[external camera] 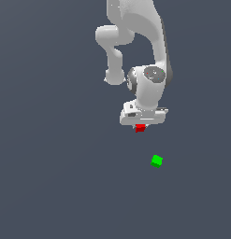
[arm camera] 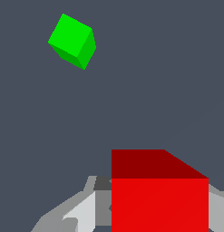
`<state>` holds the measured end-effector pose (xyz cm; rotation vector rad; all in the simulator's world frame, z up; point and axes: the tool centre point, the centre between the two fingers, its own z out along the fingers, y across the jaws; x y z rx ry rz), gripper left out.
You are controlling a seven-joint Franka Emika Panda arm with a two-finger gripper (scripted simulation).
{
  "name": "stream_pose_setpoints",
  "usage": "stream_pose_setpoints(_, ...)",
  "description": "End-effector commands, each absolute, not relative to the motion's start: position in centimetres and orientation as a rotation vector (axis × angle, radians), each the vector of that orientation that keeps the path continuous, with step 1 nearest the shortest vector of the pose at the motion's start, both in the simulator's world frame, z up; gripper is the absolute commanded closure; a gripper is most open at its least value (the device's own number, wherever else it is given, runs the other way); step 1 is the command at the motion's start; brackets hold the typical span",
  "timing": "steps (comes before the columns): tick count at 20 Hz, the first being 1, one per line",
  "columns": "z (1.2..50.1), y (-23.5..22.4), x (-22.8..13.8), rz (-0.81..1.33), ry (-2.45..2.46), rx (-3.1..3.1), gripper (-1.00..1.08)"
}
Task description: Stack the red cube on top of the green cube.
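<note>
Gripper (external camera: 140, 125) clasping red cube (external camera: 140, 128), green cube (external camera: 156, 161) apart

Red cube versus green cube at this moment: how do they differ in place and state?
The red cube sits right under the gripper, seemingly between its fingers; the green cube lies alone on the floor, apart from the arm. In the wrist view the red cube looms close, the green cube small and far. Both are plain cubes of like size.
</note>
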<state>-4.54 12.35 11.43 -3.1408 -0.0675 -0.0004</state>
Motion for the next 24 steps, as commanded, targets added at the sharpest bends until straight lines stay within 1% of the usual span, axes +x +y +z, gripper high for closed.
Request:
stream_pose_setpoints(1, 11.2, 12.7, -3.9, -0.001, -0.068, -3.141, 1.08)
stream_pose_setpoints(7, 10.3, 14.0, -1.6, -0.001, -0.068, -3.141, 1.08)
stream_pose_setpoints(24, 7.2, 18.5, 6.5, -0.001, -0.068, -3.141, 1.08)
